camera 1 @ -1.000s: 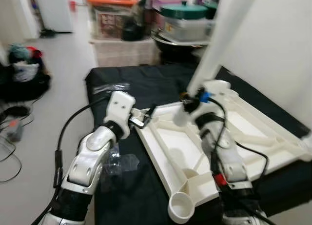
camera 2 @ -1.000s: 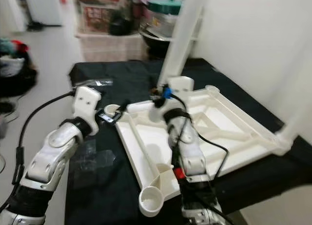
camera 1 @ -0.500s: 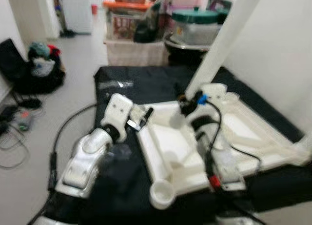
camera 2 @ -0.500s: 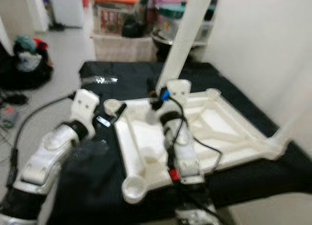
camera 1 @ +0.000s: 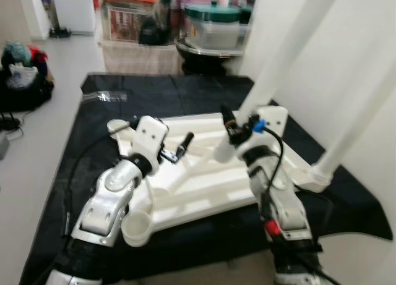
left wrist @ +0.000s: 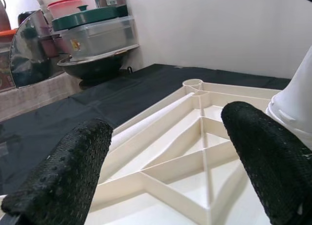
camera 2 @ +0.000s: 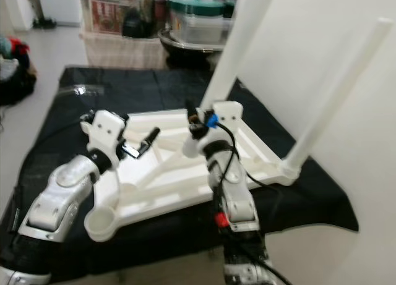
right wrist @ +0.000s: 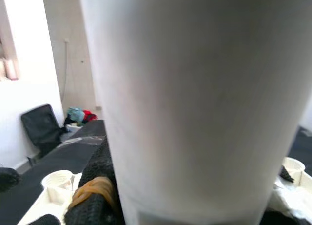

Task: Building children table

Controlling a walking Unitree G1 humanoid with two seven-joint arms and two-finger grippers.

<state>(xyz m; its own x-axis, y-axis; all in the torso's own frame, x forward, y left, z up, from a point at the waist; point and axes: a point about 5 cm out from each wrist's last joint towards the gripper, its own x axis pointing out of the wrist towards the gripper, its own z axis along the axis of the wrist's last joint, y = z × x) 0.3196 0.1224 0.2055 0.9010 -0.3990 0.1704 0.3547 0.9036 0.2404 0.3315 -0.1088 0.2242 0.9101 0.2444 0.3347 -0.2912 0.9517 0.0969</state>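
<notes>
Gripping a white table leg [camera 1: 281, 59] in closed jaws, right gripper [camera 1: 230, 131] risks levering it crooked; left gripper [camera 1: 180, 147] hovers open above tabletop [camera 1: 204, 180].

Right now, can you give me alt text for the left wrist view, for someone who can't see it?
Two black fingers of the left pincer, spread open, frame an upside-down white plastic tabletop with ribbed underside, lying on a black cloth. Behind stand storage containers and a dark bowl against a white wall.
</notes>
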